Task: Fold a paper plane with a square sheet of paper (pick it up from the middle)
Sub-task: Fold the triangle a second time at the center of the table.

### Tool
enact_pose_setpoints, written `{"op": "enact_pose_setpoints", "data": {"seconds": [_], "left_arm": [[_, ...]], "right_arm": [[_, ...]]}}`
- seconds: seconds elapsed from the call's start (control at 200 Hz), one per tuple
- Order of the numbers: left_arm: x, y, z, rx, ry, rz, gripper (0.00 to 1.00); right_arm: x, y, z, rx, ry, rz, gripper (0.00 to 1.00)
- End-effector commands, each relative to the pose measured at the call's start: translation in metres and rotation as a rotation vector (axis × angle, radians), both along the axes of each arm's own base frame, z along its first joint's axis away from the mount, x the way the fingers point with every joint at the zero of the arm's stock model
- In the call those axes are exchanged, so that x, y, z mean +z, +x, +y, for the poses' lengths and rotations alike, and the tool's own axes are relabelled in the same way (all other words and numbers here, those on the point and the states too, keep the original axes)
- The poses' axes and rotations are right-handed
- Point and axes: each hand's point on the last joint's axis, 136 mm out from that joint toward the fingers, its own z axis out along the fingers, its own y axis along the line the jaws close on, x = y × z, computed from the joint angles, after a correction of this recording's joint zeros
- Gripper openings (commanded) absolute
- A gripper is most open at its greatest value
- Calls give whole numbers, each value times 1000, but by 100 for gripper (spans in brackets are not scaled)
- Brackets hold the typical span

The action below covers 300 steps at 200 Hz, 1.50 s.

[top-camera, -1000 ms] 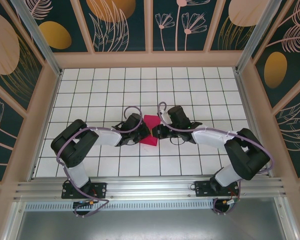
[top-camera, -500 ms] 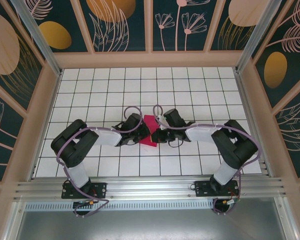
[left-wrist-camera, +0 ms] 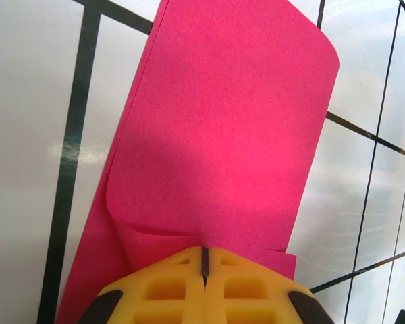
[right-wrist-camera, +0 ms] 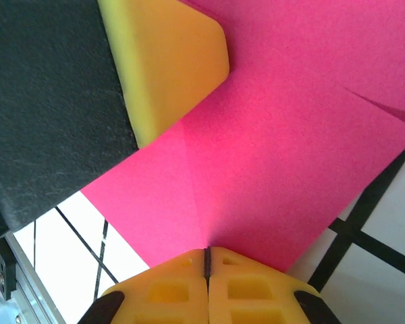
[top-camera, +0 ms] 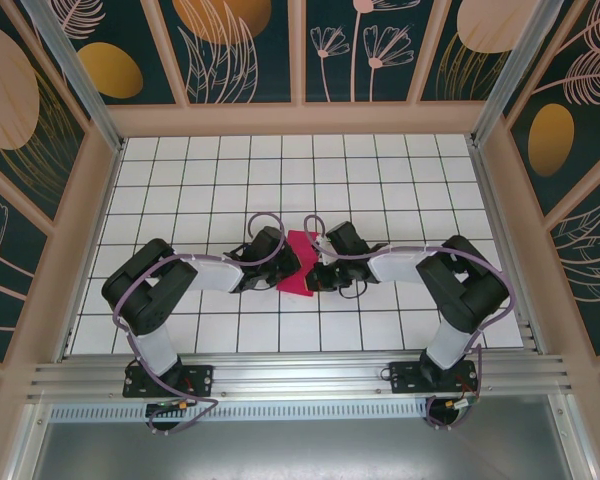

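- The square sheet of paper (top-camera: 298, 262), magenta-pink, lay near the middle of the white gridded table (top-camera: 190, 180). It sat between the two grippers and was partly folded over rather than flat.
- The left gripper (top-camera: 280, 270) sat at the sheet's left edge.
- In the left wrist view its yellow fingers (left-wrist-camera: 162, 293) were pressed together with only a thin seam between them. Pink paper ran into that seam, so the gripper was clenched on the sheet.
- In the same view the upper layer curled over away from the gripper and was rounded at its far right corner. A lower layer poked out beneath it on both sides.
- The right gripper (top-camera: 320, 275) sat at the sheet's right edge, close to the left one.
- In the right wrist view its fingers were closed to a hairline with the paper's edge caught there, so it was grasping the sheet. A faint crease ran up the paper from the seam.
- Also in the right wrist view, the left gripper's yellow pad (right-wrist-camera: 169, 67) and black body rested on the paper at upper left.
- Both arms bent inward, elbows out to the sides.
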Motion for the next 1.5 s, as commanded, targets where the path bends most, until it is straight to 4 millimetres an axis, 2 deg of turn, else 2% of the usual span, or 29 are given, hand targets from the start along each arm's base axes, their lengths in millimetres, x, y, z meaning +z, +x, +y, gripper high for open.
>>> {"op": "enact_pose_setpoints", "data": {"seconds": [0.0, 0.1, 0.335, 0.44, 0.515, 0.891, 1.021, 1.141, 1.356, 1.496], "left_arm": [[-28, -13, 19, 8, 95, 59, 5], [-28, -13, 20, 10, 96, 60, 5], [-28, -14, 19, 8, 94, 60, 5], [-28, -14, 19, 6, 93, 59, 5], [-29, -15, 20, 7, 93, 61, 4], [-29, -15, 20, 9, 88, 58, 4], [-30, -16, 21, 10, 89, 60, 4], [-30, -16, 21, 8, 88, 59, 4], [-28, -15, 20, 7, 84, 54, 4], [-29, -15, 20, 5, 86, 56, 4]], "right_arm": [[-18, -13, -11, 14, -67, 40, 8], [-19, -15, -13, 17, -74, 45, 8], [24, -9, 2, 21, 39, -2, 9], [30, -10, 5, 18, 67, 5, 10], [27, -11, 6, 16, 66, 24, 10], [-24, -41, -8, 20, -11, 194, 11], [-31, -44, -16, 5, -53, 201, 11], [-14, -36, -11, 8, -29, 164, 11], [35, -15, 11, 10, 80, 75, 11], [35, -4, 18, -14, 89, 70, 11]]}}
